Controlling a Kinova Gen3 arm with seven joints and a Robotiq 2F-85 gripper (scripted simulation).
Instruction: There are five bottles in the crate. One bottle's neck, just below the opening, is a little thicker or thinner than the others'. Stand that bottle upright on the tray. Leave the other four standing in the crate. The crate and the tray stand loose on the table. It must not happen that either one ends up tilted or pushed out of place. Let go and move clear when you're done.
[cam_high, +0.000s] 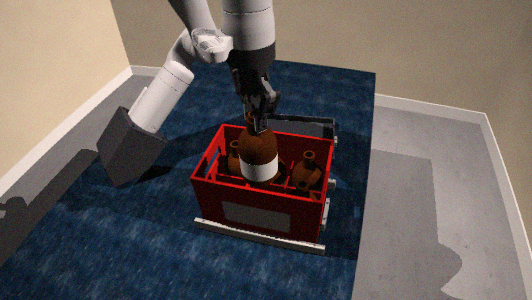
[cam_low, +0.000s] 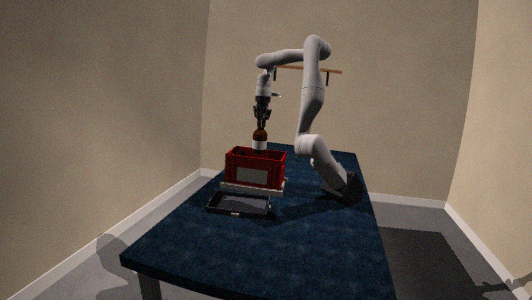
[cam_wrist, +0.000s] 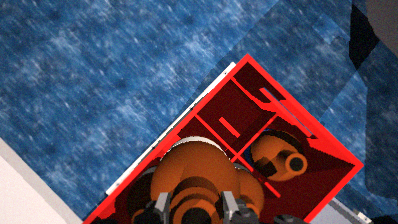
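My gripper (cam_high: 253, 121) (cam_low: 261, 120) (cam_wrist: 196, 207) is shut on the neck of a brown bottle (cam_high: 257, 145) (cam_low: 259, 135) (cam_wrist: 195, 162) with a white label. The bottle hangs upright, with its shoulder and label above the rim of the red crate (cam_high: 207, 200) (cam_low: 277, 172) (cam_wrist: 303, 111); its base is hidden. In the crate, one bottle (cam_high: 234, 162) (cam_wrist: 270, 150) stands at the left in the top view, one (cam_wrist: 251, 190) close beside the held bottle, and one (cam_high: 306, 172) at the right. The dark tray (cam_high: 302, 119) (cam_low: 245, 204) is empty. Neck differences are too small to tell.
A white strip (cam_high: 260, 236) (cam_wrist: 170, 130) lies along one long side of the crate. Another white strip (cam_low: 250, 189) lies between crate and tray. The crate walls and dividers surround the held bottle's lower part. The arm's dark base (cam_high: 127, 150) (cam_low: 350, 190) stands to the side.
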